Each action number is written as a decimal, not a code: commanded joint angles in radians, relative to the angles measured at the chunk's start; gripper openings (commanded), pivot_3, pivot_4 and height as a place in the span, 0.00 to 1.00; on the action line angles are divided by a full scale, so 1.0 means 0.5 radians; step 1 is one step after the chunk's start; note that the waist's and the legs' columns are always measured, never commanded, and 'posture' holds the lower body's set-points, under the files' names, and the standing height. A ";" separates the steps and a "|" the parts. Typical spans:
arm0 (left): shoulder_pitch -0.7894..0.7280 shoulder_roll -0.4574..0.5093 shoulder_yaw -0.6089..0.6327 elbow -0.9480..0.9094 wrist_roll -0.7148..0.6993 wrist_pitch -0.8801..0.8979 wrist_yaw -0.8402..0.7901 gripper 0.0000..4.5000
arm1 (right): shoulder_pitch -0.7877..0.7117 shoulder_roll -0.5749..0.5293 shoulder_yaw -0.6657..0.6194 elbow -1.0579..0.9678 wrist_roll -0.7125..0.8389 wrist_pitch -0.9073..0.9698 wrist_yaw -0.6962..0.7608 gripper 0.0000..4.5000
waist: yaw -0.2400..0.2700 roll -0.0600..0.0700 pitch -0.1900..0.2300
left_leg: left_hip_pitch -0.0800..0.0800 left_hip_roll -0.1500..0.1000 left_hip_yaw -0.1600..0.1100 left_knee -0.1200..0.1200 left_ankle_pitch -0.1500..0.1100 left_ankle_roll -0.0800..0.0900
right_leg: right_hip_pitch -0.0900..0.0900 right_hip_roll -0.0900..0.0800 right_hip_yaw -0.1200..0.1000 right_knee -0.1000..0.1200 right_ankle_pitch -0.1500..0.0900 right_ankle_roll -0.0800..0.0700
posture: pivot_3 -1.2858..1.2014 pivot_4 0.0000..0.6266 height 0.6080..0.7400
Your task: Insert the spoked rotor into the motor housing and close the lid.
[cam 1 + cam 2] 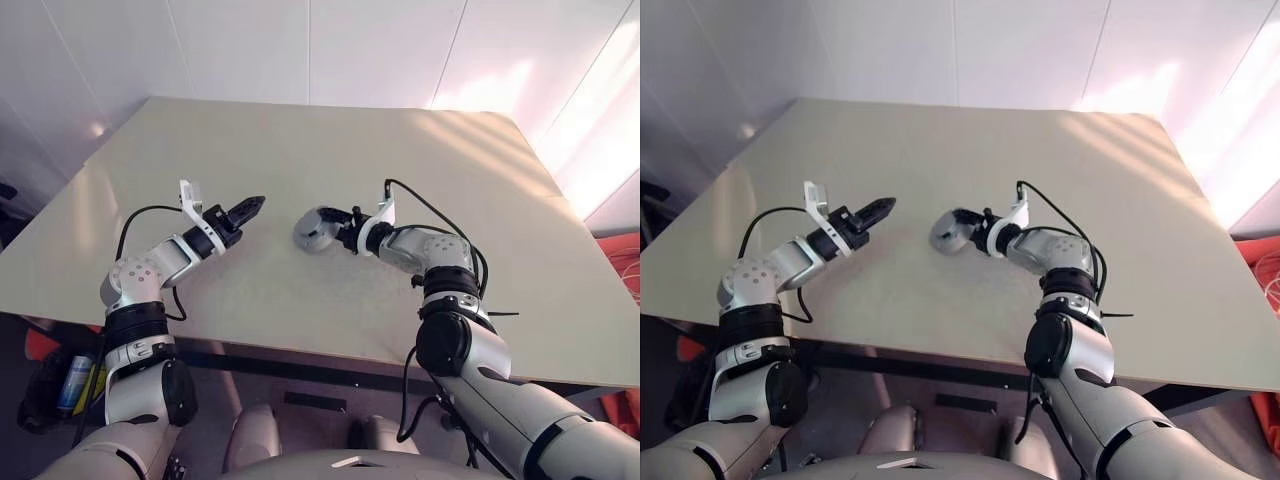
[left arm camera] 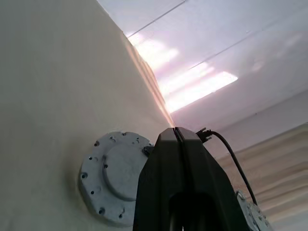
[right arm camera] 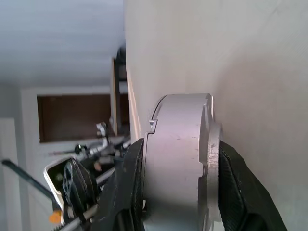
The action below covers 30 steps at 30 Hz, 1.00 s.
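Note:
My right gripper is shut on the motor housing, a round silver-grey drum held on edge low over the table. In the right wrist view, its fingers clamp the drum across its thickness, and a seam runs round the side where the lid sits closed. I cannot tell which face is the lid. A flat face with a ring of small screws is turned to my left gripper. That gripper is shut and empty, a short way to the left of the housing. The spoked rotor is out of view.
The cream table spreads wide around both hands, with its near edge just below the arms. A wall stands behind the far edge. A blue can sits off the table at the lower left.

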 commanded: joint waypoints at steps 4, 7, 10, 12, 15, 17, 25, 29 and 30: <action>0.008 -0.043 0.072 -0.066 -0.155 -0.032 0.122 0.00 | -0.187 0.016 -0.186 0.092 0.269 -0.258 -0.167 0.44 | -0.004 0.000 0.000 | -0.004 0.001 0.000 -0.001 -0.001 0.001 | -0.005 0.002 -0.002 0.001 0.004 0.007 | 0.52 0.00 1.00; 0.009 -0.078 0.135 -0.032 -0.249 -0.021 0.199 0.00 | -0.223 0.018 -0.238 0.095 0.385 -0.258 -0.200 0.44 | -0.006 0.000 0.000 | -0.011 0.001 0.002 -0.001 -0.002 0.003 | -0.010 0.002 -0.003 0.001 0.005 0.007 | 0.52 0.00 1.00; 0.053 -0.106 0.137 -0.009 -0.269 -0.030 0.244 0.00 | -0.245 0.049 -0.252 0.010 0.517 -0.190 -0.254 0.44 | -0.008 0.000 0.000 | -0.016 0.001 0.002 0.001 -0.003 0.005 | -0.014 0.002 -0.006 0.001 0.005 0.008 | 0.52 0.00 1.00; 0.072 -0.112 0.135 -0.008 -0.282 -0.042 0.260 0.00 | -0.257 0.073 -0.253 -0.051 0.602 -0.162 -0.304 0.44 | -0.009 0.000 0.000 | -0.016 0.001 0.002 0.001 -0.003 0.006 | -0.014 0.002 -0.007 0.001 0.005 0.008 | 0.52 0.00 1.00; 0.080 -0.113 0.159 0.012 -0.294 -0.099 0.293 0.09 | -0.278 0.110 -0.260 -0.155 0.736 -0.141 -0.395 0.44 | -0.007 0.000 0.000 | -0.017 0.002 0.002 0.002 -0.003 0.006 | -0.014 0.002 -0.008 0.001 0.005 0.008 | 0.52 0.00 1.00; 0.077 -0.103 0.176 0.060 -0.298 -0.145 0.292 0.20 | -0.284 0.123 -0.253 -0.197 0.794 -0.143 -0.445 0.44 | -0.006 0.000 0.000 | -0.017 0.002 0.002 0.003 -0.003 0.006 | -0.014 0.002 -0.008 0.001 0.005 0.008 | 0.52 0.00 1.00; 0.087 -0.146 0.233 0.069 -0.425 -0.175 0.312 0.78 | -0.260 0.132 -0.201 -0.248 0.925 -0.172 -0.547 0.44 | -0.001 -0.001 0.000 | -0.018 0.001 0.001 0.008 -0.003 0.005 | -0.012 0.002 -0.008 0.002 0.006 0.010 | 0.52 0.00 1.00; 0.050 -0.156 0.323 0.186 -0.649 -0.006 0.422 1.00 | -0.247 0.136 -0.177 -0.254 0.965 -0.162 -0.563 0.44 | -0.001 0.000 0.000 | -0.018 0.001 0.001 0.008 -0.003 0.005 | -0.012 0.002 -0.008 0.003 0.006 0.010 | 0.52 0.00 1.00; 0.036 -0.144 0.343 0.236 -0.720 0.073 0.441 1.00 | -0.245 0.139 -0.170 -0.261 0.987 -0.146 -0.563 0.44 | -0.001 0.000 0.000 | -0.018 0.001 0.001 0.008 -0.003 0.005 | -0.012 0.002 -0.008 0.003 0.006 0.010 | 0.52 0.00 1.00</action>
